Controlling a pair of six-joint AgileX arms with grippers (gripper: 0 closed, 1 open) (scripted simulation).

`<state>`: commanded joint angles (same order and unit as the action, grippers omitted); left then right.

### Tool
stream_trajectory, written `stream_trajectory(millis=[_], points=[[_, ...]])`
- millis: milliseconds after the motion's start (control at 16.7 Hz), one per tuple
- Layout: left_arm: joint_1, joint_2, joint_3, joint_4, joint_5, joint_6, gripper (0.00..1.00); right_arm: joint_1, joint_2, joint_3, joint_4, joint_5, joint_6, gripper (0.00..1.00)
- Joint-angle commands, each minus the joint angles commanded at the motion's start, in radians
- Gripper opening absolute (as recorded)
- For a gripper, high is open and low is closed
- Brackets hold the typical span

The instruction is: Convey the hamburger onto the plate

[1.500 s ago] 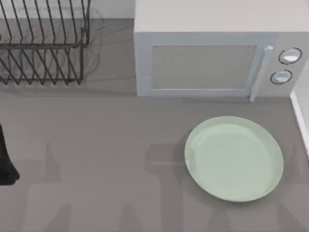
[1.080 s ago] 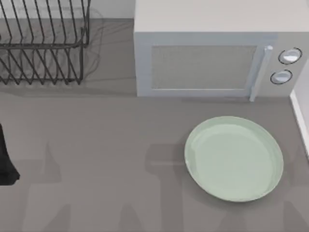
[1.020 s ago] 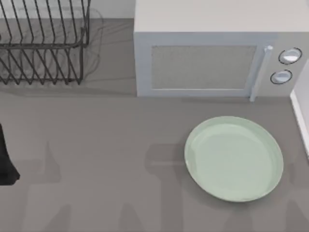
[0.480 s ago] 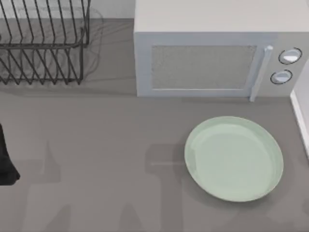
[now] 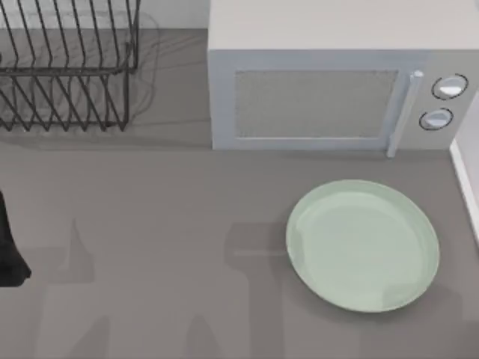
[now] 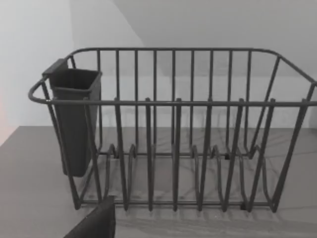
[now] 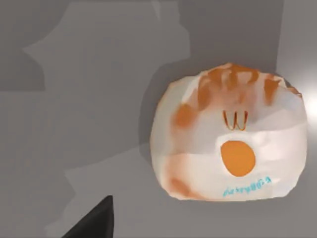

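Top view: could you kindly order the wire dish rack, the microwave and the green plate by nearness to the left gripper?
1. Dark wire dish rack, back left, nearest left gripper.
2. Grey-white microwave, back centre-right.
3. Pale mint-green round plate, front right.

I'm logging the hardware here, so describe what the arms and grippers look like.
Little of them shows. The left arm is a plain black shape at the top view's left edge. In each wrist view a dark, matte, wedge-shaped piece of the left gripper and right gripper pokes in. No cables or markings are visible.
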<state>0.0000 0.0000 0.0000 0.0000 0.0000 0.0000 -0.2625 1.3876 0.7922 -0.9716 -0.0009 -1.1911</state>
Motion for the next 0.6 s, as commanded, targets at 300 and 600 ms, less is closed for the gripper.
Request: stream_trajectory(millis=[300, 600], points=[[0.0, 0.0, 0.0, 0.0, 0.0, 0.0, 1.0, 0.004, 0.002, 0.0, -0.001, 0.0, -0.004, 1.0], [0.0, 0.0, 0.0, 0.0, 0.0, 0.0, 1.0, 0.002, 0.062, -0.06, 0.115, 0.0, 0.0, 1.0]])
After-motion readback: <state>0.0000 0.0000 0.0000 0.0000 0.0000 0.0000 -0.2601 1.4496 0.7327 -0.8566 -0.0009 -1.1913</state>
